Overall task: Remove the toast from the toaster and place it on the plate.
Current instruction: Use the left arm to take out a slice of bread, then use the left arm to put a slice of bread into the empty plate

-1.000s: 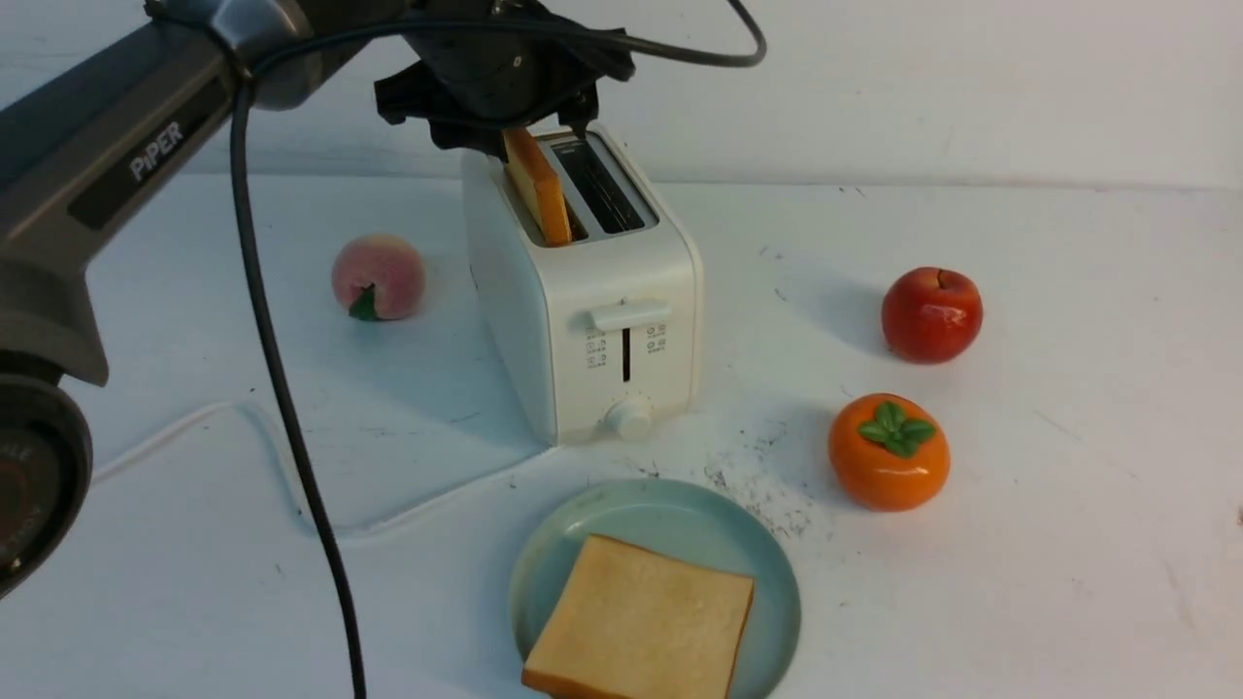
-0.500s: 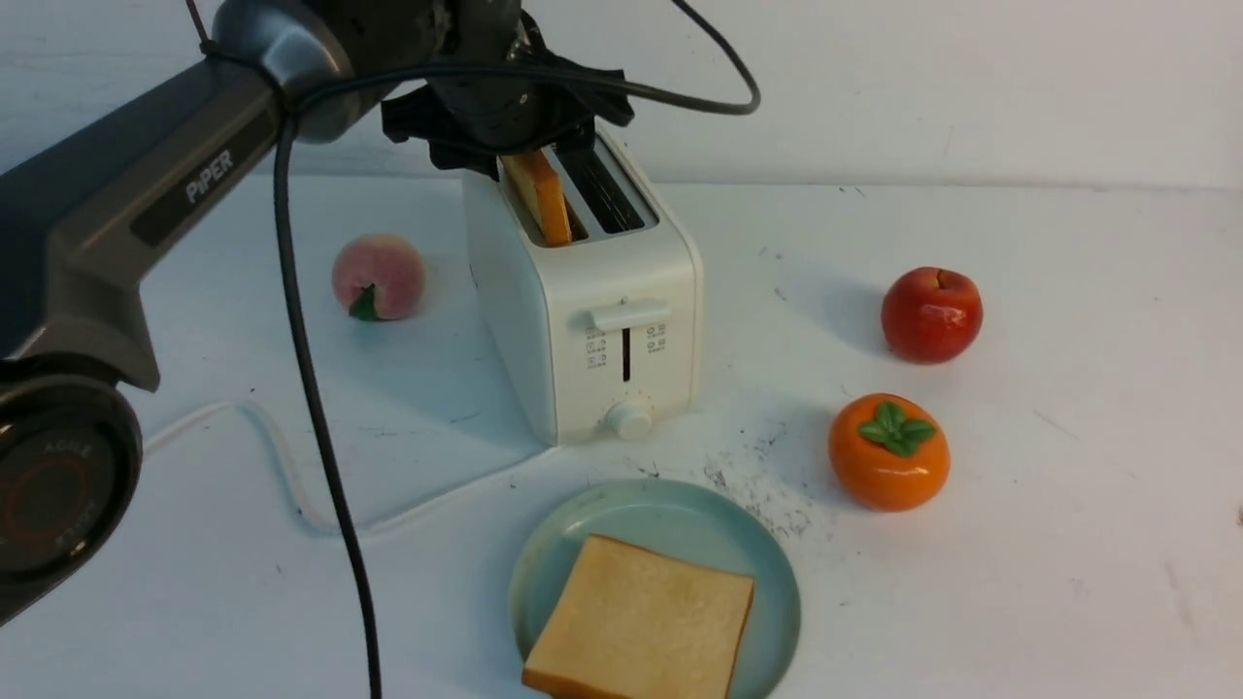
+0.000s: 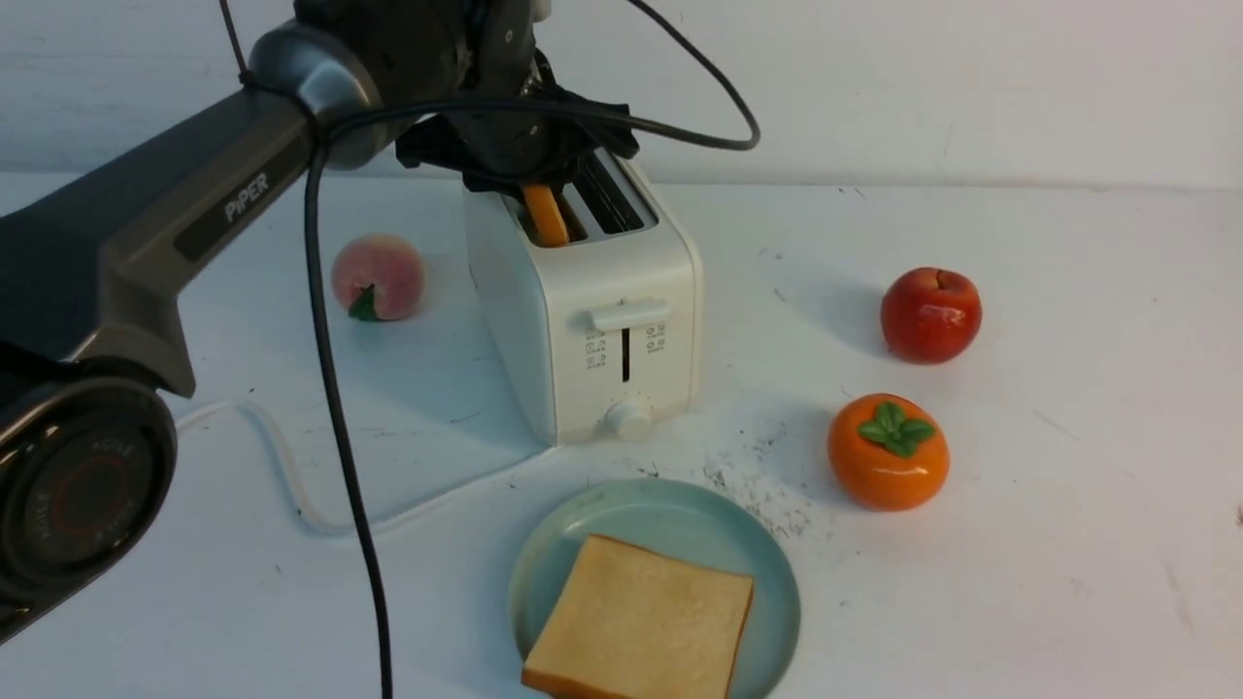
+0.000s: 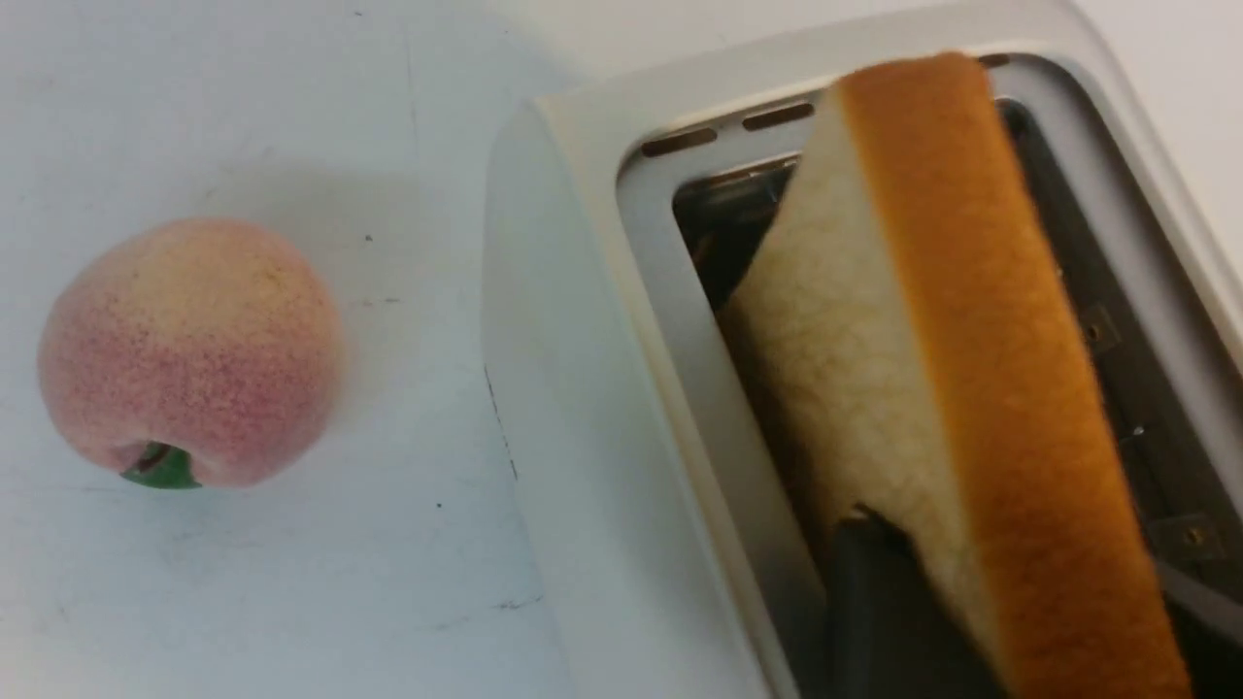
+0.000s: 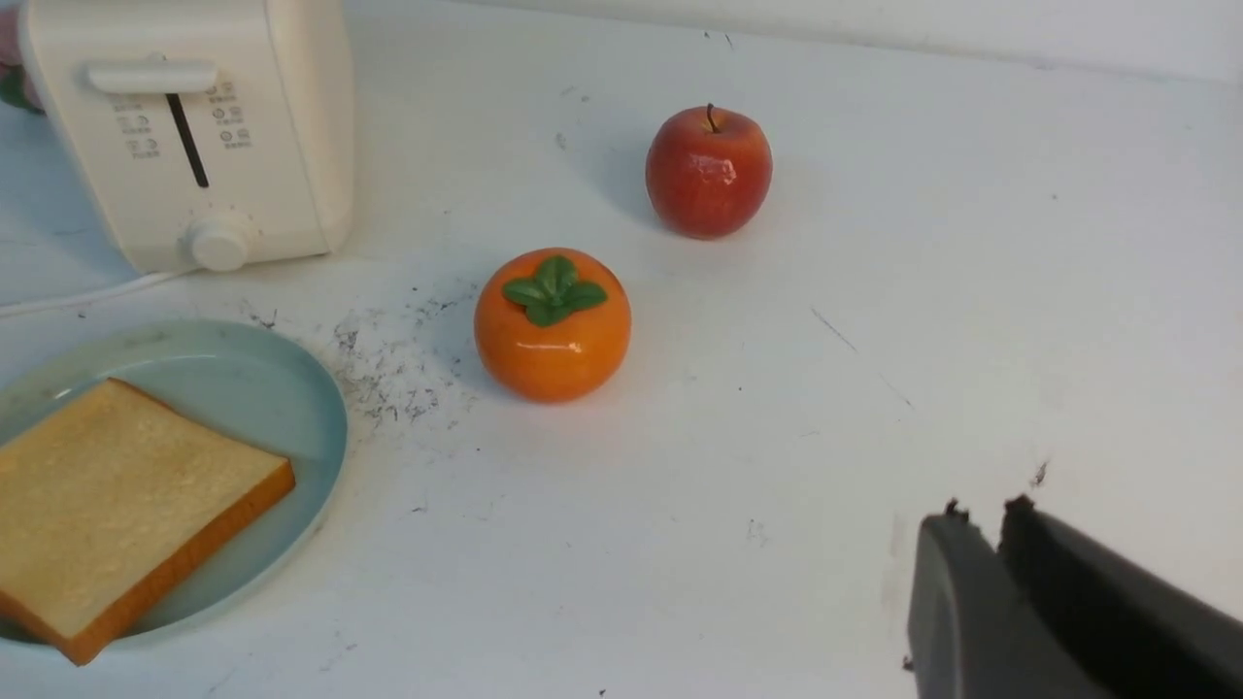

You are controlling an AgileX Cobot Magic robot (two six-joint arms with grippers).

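Hovering nearest, right gripper (image 5: 995, 510) is showing fingers almost together, gripping nothing. Just beyond, plate (image 3: 680, 510) is carrying one slice (image 3: 641, 621) flat. Behind it, toaster (image 3: 621, 291) is holding toast (image 4: 971, 340) in its left slot; left gripper (image 3: 539, 184) is straddling that toast, one finger (image 4: 874, 602) touching its face; clamped or not, cannot tell.

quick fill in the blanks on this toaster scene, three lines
1. One toast slice lies flat on the ____.
2. In the front view, the other slice stands in the ____ slot of the toaster; the slot beside it is empty.
3. The persimmon sits nearer the robot than the red ____.

Missing words: plate; left; apple.
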